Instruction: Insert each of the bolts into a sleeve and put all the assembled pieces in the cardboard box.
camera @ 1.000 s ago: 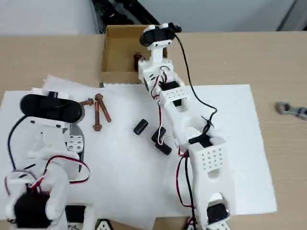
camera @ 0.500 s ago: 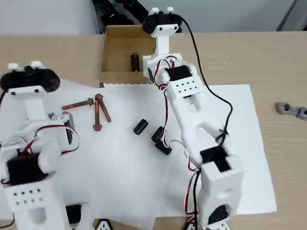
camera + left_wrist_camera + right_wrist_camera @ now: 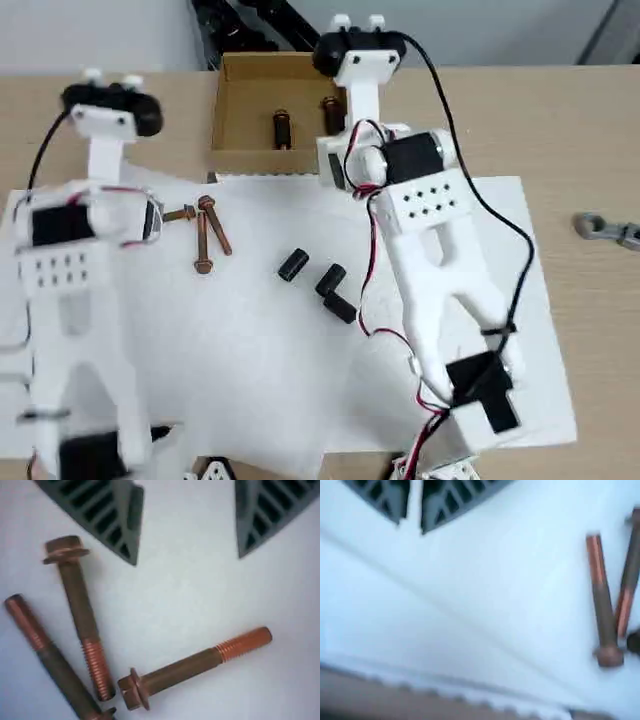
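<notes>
The cardboard box (image 3: 250, 160) stands on the counter (image 3: 580, 130) at the far edge of a white paper sheet (image 3: 250, 380). Inside the box lie two assembled pieces (image 3: 281, 130), apart from each other, one near the middle and one towards the wall next to the right arm.

Three bolts (image 3: 203, 240) lie loose on the paper, just outside the box's front wall, off its left corner. Two of them touch or nearly touch at the heads, and the third points away from them. Three black sleeves (image 3: 292, 265) lie farther out from the box on the paper, near its middle. Two of them sit close together and one is slightly apart.

The left gripper (image 3: 186, 558) hangs released over the paper right beside the bolts, its jaws spread wide with nothing between them. The right gripper (image 3: 410, 526) is clenched to a thin slit and grasps nothing. It is low over the paper by the box's front wall.

A wrench (image 3: 603, 228) lies on the bare counter, well away from the box, off the paper.
</notes>
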Available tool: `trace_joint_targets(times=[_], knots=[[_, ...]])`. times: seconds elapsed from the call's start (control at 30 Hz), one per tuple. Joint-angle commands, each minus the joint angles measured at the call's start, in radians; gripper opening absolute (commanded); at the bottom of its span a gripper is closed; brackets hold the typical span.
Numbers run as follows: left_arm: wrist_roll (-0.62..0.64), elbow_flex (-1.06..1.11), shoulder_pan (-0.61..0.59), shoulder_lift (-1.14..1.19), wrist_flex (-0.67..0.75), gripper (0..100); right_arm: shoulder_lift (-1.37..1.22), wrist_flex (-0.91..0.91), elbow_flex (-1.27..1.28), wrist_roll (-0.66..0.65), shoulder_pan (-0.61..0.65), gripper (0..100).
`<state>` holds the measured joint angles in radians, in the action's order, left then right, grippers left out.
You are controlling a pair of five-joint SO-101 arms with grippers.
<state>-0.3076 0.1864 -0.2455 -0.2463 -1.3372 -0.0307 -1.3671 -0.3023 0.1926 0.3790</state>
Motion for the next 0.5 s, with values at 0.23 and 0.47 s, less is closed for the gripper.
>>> trace_joint_targets(times=[0.23, 0.47], knots=[[-0.493, -0.374, -0.015, 0.399, -0.133, 12, 0.179, -0.199, -0.046, 0.002, -0.012, 1.1], [-0.680, -0.400, -0.011, 0.483, -0.138, 12, 0.243, -0.274, -0.044, 0.002, -0.012, 1.3]])
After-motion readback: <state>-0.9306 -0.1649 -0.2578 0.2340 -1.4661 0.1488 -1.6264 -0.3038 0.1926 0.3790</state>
